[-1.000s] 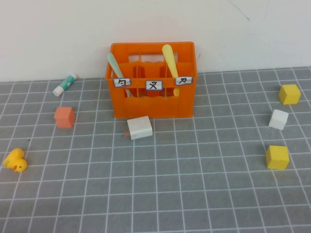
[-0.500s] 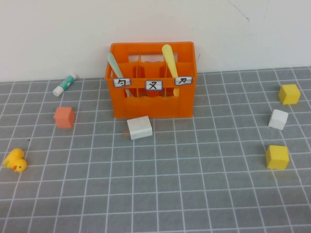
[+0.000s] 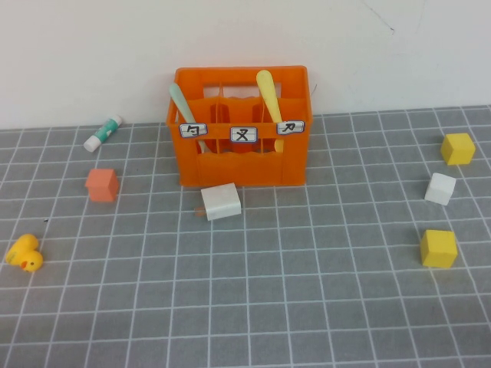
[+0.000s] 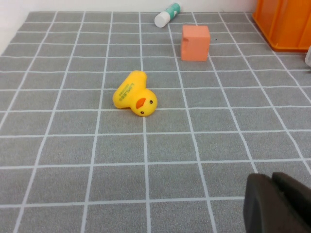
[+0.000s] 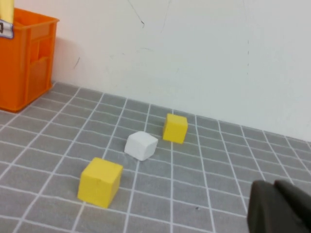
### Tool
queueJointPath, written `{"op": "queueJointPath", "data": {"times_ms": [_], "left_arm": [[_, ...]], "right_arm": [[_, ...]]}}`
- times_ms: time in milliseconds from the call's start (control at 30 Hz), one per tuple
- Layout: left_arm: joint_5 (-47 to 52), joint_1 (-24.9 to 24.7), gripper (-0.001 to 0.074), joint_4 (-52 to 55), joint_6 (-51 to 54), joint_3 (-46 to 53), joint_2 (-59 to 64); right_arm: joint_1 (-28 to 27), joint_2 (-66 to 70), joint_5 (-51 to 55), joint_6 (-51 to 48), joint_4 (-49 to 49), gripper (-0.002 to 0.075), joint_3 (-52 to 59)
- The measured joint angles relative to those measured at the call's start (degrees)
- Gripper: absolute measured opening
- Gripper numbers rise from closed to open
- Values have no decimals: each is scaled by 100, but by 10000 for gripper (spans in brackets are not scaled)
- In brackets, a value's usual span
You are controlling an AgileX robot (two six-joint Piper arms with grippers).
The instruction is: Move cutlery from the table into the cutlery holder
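The orange cutlery holder (image 3: 240, 126) stands at the back middle of the grey gridded table (image 3: 253, 299). The mint-green spoon (image 3: 181, 105) stands in its left compartment and the pale yellow knife (image 3: 268, 95) in its right one. The holder's corner shows in the left wrist view (image 4: 287, 22) and its side in the right wrist view (image 5: 24, 58). Neither arm shows in the high view. My left gripper (image 4: 273, 200) is shut and empty above bare table near the front left. My right gripper (image 5: 278, 206) is shut and empty near the front right.
A white block (image 3: 221, 202) lies in front of the holder. A salmon cube (image 3: 101, 185), a glue stick (image 3: 103, 133) and a yellow duck (image 3: 24, 253) are on the left. Two yellow cubes (image 3: 438, 248) (image 3: 457, 148) and a white cube (image 3: 439, 188) are on the right.
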Motion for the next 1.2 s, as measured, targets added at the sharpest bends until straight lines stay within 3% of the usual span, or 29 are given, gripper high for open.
{"op": "queueJointPath", "data": {"times_ms": [200, 400, 633, 867, 1200], "left_arm": [[0, 0, -1, 0, 0, 0, 0], [0, 0, -1, 0, 0, 0, 0], [0, 0, -1, 0, 0, 0, 0], [0, 0, -1, 0, -12, 0, 0], [0, 0, -1, 0, -12, 0, 0]], "right_arm": [[-98, 0, 266, 0, 240, -1, 0], [-448, 0, 1421, 0, 316, -1, 0], [-493, 0, 1463, 239, 237, -1, 0], [-390, 0, 1463, 1225, -529, -1, -10], [-328, 0, 1473, 1381, -654, -1, -10]]}}
